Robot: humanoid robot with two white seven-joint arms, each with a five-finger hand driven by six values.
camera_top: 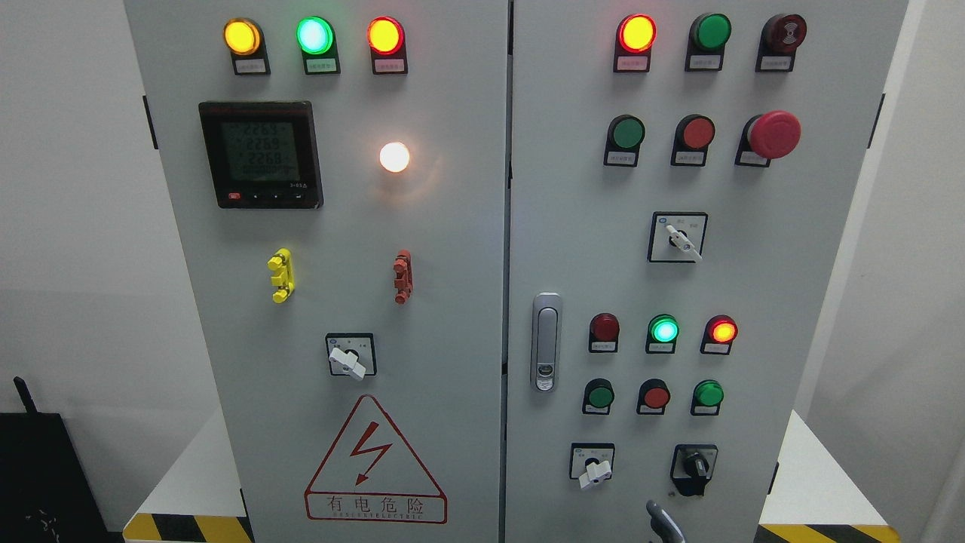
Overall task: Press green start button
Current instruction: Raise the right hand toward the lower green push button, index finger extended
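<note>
Head view: grey cabinet (452, 302) against white wall (75, 188).

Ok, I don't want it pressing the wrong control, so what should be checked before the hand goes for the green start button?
1. Target known: cannot tell. Upper green button, lower-left green button and lower-right green button all qualify; labels unreadable.
2. Buttons unobstructed: ok.
3. Right hand fully seen: not ok, only a tip at the bottom edge.
4. Hand clear of the red emergency stop: ok, far below it.
5. Left hand position: cannot tell, out of view.
</note>
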